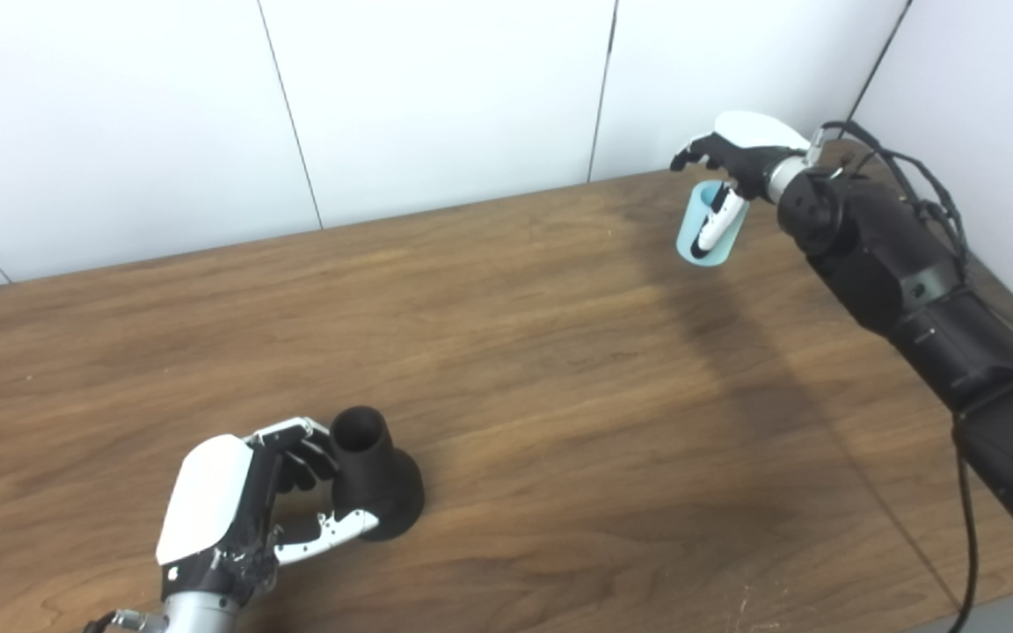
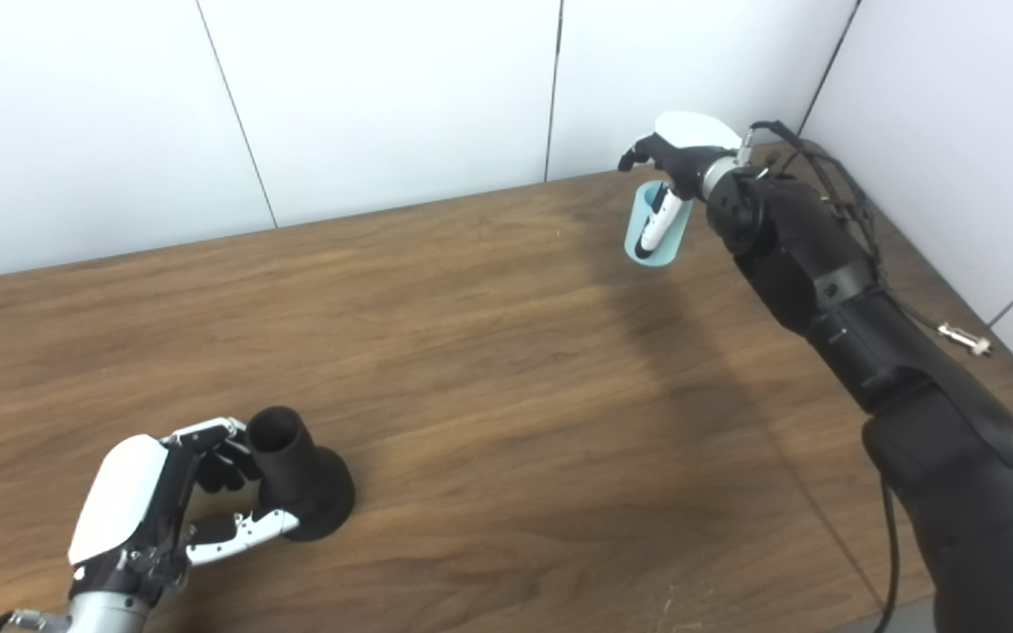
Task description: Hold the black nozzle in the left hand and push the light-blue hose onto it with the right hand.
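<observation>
The black nozzle (image 1: 376, 482) stands upright on its flared base on the wooden table (image 1: 515, 352), near the front left, open neck up. My left hand (image 1: 229, 501) is closed around it: fingers curl against the neck and the thumb presses the base. At the far right back, the short light-blue hose (image 1: 689, 230) stands tilted at the table's rear edge. My right hand (image 1: 739, 149) comes over it from the right, its thumb laid across the hose's front and its fingers behind it. Nozzle and hose are far apart.
White wall panels close off the back and right side of the table. A small metal fitting (image 2: 964, 337) lies near the right edge beside my right forearm, and black cables (image 1: 911, 176) loop off the wrist. The table's front edge shows at the bottom right.
</observation>
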### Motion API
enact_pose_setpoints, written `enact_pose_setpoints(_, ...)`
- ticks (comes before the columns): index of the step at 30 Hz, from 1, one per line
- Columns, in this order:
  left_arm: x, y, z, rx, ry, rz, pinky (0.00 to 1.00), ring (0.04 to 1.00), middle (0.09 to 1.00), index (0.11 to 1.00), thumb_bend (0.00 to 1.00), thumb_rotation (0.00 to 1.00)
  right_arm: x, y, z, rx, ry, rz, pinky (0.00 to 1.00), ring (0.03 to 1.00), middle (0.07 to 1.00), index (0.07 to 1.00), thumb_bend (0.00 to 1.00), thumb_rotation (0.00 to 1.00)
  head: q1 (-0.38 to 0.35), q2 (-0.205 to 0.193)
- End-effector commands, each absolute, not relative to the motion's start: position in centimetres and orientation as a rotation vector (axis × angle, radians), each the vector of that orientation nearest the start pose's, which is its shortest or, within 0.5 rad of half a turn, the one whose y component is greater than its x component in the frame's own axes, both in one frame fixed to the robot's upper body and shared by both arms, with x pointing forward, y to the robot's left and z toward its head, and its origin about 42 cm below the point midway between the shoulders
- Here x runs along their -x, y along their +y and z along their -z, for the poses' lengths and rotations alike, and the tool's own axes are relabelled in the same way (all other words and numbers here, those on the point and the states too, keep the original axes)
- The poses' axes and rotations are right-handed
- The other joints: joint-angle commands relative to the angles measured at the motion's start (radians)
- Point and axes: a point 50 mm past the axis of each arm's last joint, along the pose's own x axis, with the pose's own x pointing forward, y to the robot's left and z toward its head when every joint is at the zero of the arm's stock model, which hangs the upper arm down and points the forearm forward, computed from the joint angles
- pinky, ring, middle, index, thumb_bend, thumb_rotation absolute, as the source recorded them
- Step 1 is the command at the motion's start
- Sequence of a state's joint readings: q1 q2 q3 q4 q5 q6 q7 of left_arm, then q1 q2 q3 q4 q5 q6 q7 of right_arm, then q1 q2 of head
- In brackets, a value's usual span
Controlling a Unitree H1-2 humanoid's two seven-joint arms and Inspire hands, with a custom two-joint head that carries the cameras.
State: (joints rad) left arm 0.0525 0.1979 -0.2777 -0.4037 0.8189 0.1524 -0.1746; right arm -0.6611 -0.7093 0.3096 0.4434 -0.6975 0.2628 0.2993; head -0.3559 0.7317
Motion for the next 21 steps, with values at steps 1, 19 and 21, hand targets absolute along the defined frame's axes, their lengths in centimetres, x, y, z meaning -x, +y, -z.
enact_pose_setpoints(1, -24.5, 19.4, -16.6, -0.987, -0.191, 0.247, 0.44, 0.445, 0.479, 0.498, 0.50, 0.00, -47.2, -41.2, -28.7, 1.517, 0.198, 0.021, 0.82, 0.867, 0.844, 0.769, 1.00, 0.10, 0.003, 0.001)
enact_pose_setpoints(19, -24.6, 19.3, -16.5, -1.005, -0.190, 0.253, 0.46, 0.459, 0.485, 0.492, 0.50, 0.00, -46.7, -42.6, -28.5, 1.523, 0.179, 0.030, 0.74, 0.744, 0.744, 0.689, 0.94, 0.01, 0.011, 0.011)
enact_pose_setpoints(21, -24.5, 19.2, -16.5, -1.005, -0.188, 0.255, 0.46, 0.460, 0.486, 0.491, 0.50, 0.00, -46.6, -42.6, -28.5, 1.506, 0.175, 0.044, 0.71, 0.715, 0.724, 0.679, 0.93, 0.00, 0.016, 0.013)
